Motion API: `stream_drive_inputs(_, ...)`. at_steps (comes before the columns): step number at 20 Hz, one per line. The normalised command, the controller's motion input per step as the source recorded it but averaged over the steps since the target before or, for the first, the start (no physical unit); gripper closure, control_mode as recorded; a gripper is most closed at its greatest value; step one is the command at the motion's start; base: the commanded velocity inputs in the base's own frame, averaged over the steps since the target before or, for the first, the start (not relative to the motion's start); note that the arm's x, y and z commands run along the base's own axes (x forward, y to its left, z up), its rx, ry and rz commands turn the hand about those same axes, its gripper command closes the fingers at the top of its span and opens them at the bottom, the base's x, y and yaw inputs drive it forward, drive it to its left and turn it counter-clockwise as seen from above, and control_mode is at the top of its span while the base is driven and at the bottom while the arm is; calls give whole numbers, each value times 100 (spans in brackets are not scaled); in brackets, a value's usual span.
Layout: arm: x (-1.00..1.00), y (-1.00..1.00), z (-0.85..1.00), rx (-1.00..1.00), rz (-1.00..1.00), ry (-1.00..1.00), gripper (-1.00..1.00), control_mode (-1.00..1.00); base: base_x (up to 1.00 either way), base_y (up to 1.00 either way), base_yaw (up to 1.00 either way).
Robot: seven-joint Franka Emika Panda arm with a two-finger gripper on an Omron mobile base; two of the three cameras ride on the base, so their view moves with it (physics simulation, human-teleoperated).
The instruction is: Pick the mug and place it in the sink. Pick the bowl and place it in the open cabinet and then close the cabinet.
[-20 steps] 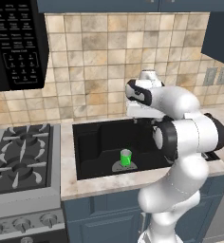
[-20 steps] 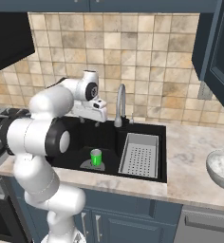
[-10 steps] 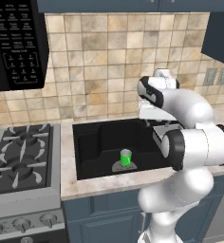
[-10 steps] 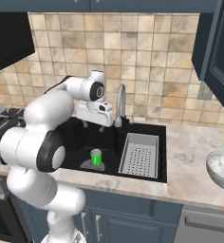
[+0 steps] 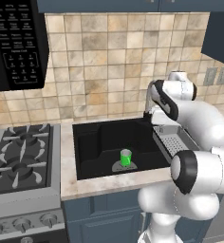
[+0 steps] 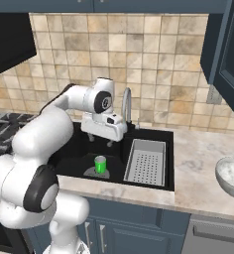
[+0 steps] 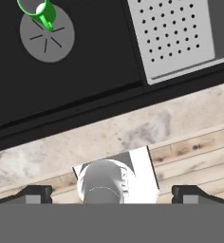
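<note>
The surface [image 6: 203,163] is a pale marbled stone top running along a tan tiled wall, with a gas stove [image 5: 19,156] at its left end and a black microwave [image 5: 14,42] hung above that. Let into the middle of the surface is the sink [image 6: 79,149], a wide black basin whose right part holds a grey perforated tray [image 6: 146,161]. A curved metal tap [image 6: 126,101] rises from the back edge of the surface just behind the basin. Up at the right, the cabinet [image 6: 223,49] shows as a dark blue-grey box on the wall with its door swung out toward the room.

The white arm reaches toward the sink, its hand hanging high near the front edge of the surface, well short of the tap. The pincer [image 6: 100,140] points downward with its two dark fingertips set wide apart and nothing between them; it touches nothing.

The bowl [image 6: 231,176], whitish-grey and marbled, sits on the surface near its right end, well apart from the sink and roughly below the cabinet.

The mug [image 6: 100,163], small and bright green, stands upright on the round grey drain [image 7: 46,33] on the sink floor, toward the front of the basin and just left of the tray. From the hand's own camera the mug [image 7: 40,12] appears near the top left corner, seen from above with its mouth open.
</note>
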Motion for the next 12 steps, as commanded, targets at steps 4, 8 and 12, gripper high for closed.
stream_drive_inputs(4, -43, -57, 16, 0, 0, 0, -100, -100, 0, 0, 0)
stream_drive_inputs(8, -40, -55, 6, 0, 0, 0, -100, -100, 0, 0, 0)
stream_drive_inputs(12, -25, -42, 4, 0, 0, 0, -100, -100, 0, 0, 0)
